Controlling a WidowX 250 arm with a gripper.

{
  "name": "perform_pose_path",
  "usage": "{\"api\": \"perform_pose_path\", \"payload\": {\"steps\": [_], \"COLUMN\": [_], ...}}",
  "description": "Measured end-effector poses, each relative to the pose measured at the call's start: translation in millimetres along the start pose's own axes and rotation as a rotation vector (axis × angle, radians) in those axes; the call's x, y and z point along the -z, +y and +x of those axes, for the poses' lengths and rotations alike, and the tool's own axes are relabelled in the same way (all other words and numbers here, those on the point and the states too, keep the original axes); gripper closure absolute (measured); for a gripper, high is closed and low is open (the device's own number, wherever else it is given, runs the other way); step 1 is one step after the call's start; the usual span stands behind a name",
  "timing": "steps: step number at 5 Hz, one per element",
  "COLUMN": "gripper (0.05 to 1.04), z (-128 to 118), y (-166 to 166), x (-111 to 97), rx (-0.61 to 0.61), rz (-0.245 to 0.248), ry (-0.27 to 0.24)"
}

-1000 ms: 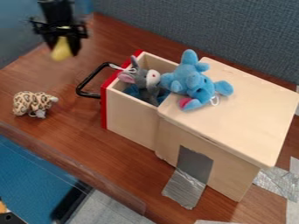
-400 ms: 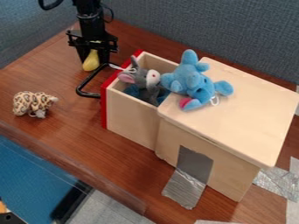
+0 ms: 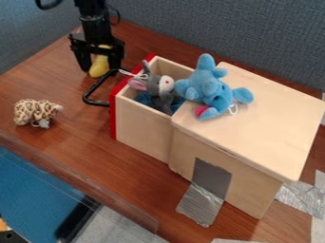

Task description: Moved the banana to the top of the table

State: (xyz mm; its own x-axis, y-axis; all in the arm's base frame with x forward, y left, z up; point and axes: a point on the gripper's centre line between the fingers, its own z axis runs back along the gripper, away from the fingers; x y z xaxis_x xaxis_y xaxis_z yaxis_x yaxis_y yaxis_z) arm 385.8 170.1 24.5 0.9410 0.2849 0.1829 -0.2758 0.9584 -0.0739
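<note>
At the upper left of the camera view my gripper point(image 3: 100, 69) hangs low over the wooden table point(image 3: 70, 90), just beyond the drawer's black handle. Its two fingers stand apart, one on each side of the yellow banana point(image 3: 99, 66), with some space showing between the left finger and the banana. The banana is upright or tilted, its lower end at the tabletop; its upper part is partly hidden by the gripper.
A wooden box point(image 3: 254, 118) with an open, red-fronted drawer point(image 3: 143, 126) fills the centre and right. The black handle point(image 3: 95, 91) juts left. A grey plush point(image 3: 158, 88) sits in the drawer, a blue plush point(image 3: 213, 90) on the box, a spotted plush point(image 3: 35, 112) at left.
From the upper left, the gripper came right and down to the table with the banana between its fingers. Since the later earlier frame, its fingers have spread apart around the banana.
</note>
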Motion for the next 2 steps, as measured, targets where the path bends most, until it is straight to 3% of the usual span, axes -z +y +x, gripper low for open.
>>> {"api": "perform_pose_path", "payload": {"steps": [1, 2], "gripper": [0.083, 0.084], "z": [0, -10], "y": [-3, -8], "x": [-49, -75], "rx": [0.048, 0.128], "rz": [0.001, -0.003], "ry": [-0.104, -0.143]}}
